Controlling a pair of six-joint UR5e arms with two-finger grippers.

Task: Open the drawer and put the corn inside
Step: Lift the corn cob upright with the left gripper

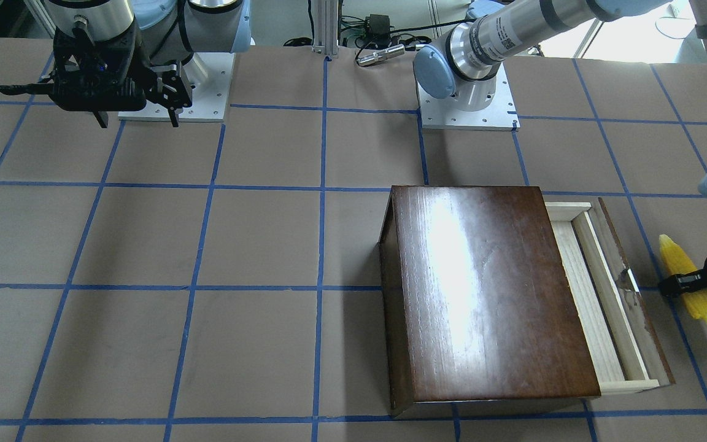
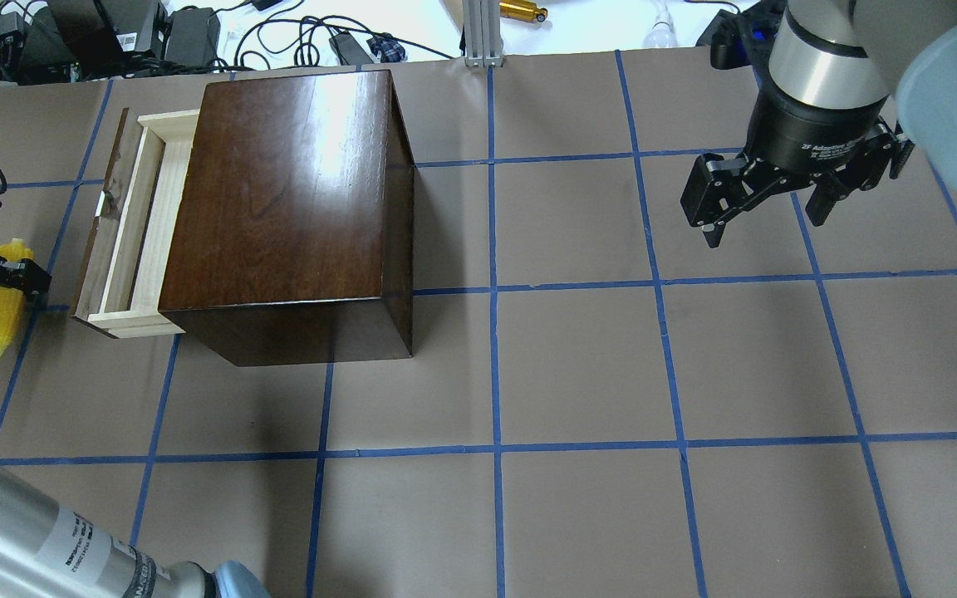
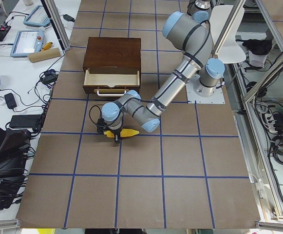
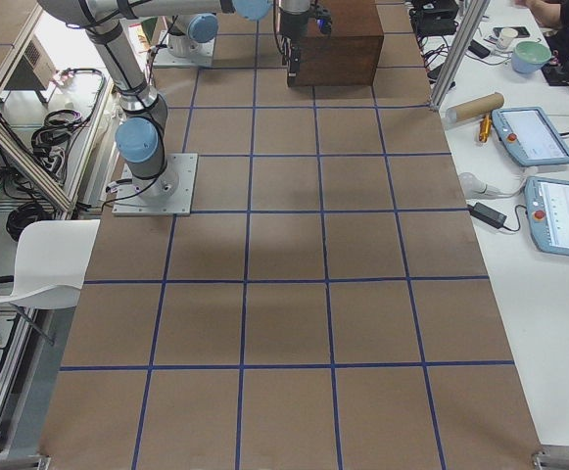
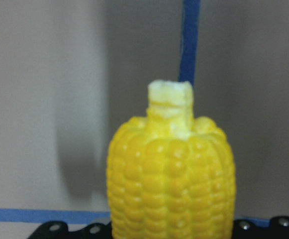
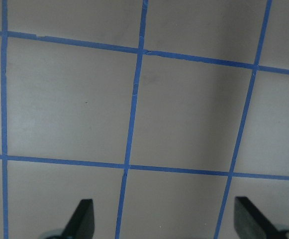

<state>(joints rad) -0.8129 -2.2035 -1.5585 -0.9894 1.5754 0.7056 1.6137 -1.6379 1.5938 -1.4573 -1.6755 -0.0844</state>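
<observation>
The drawer (image 1: pixel 596 307) of pale wood stands pulled out of the dark-brown box (image 1: pixel 488 288) and holds nothing; it shows as the drawer (image 2: pixel 139 224) at the left in the overhead view. The yellow corn (image 1: pixel 677 258) lies lengthwise beside the drawer's dark front panel, at table height. My left gripper (image 1: pixel 704 296) is shut on the corn across its middle, and the corn (image 5: pixel 170 184) stands in the middle of the left wrist view with black finger parts along the bottom edge. My right gripper (image 2: pixel 765 231) hangs open and holds nothing, far from the box.
Brown paper with blue tape squares covers the table (image 2: pixel 578 365). My left arm's forearm (image 2: pixel 46 548) crosses the near left corner in the overhead view. Cables and power bricks (image 2: pixel 196 33) lie beyond the table's far edge.
</observation>
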